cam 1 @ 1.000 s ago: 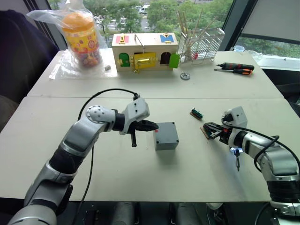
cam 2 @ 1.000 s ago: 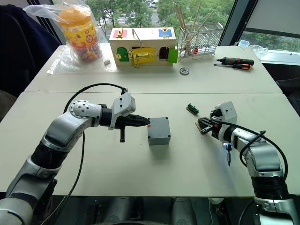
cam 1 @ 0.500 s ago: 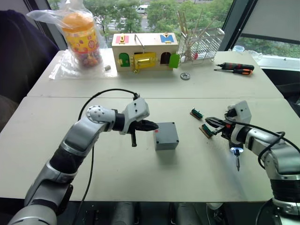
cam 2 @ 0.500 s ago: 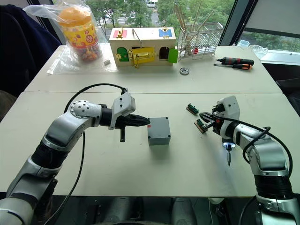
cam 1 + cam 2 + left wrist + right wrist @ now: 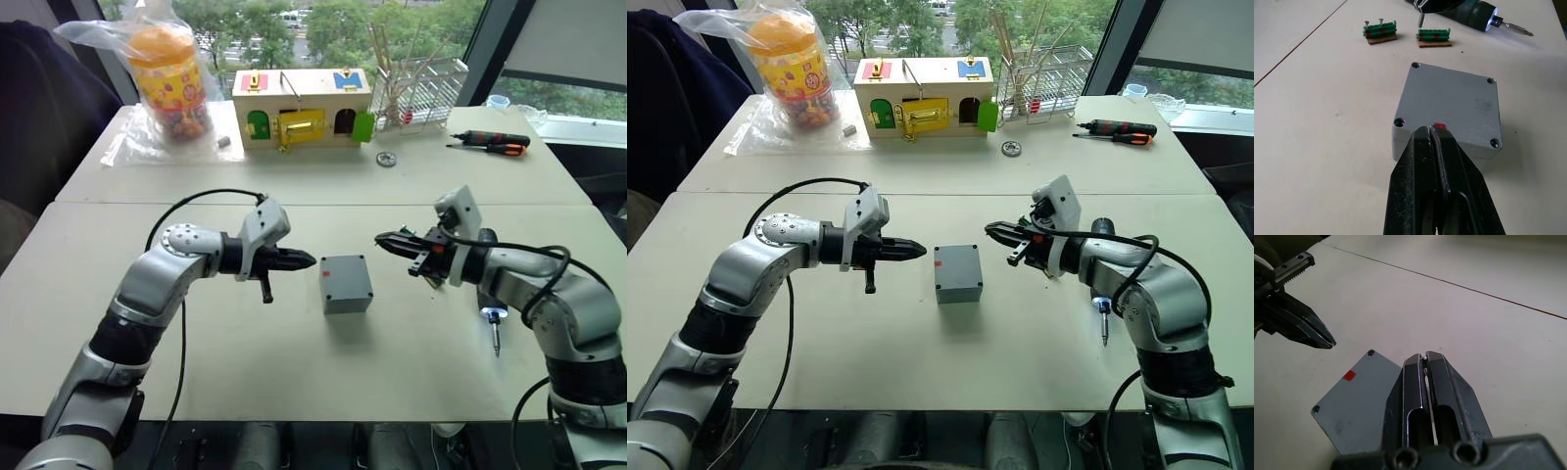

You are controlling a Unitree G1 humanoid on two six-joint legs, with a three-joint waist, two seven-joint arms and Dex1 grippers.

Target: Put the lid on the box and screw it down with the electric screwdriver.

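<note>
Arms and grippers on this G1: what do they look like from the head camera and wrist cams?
Both arms are silver-grey metal with black joint sections. A loose black cable loops along each arm. A white angular wrist housing sits behind each gripper. The left gripper and right gripper each have two slim black fingers tapering to a point; the right wrist view shows two bolt heads at its base.

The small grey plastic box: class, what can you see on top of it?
On the small grey plastic box sits a flat grey lid with a screw hole at each corner. Nothing else rests there. The closed lid hides the inside.
</note>
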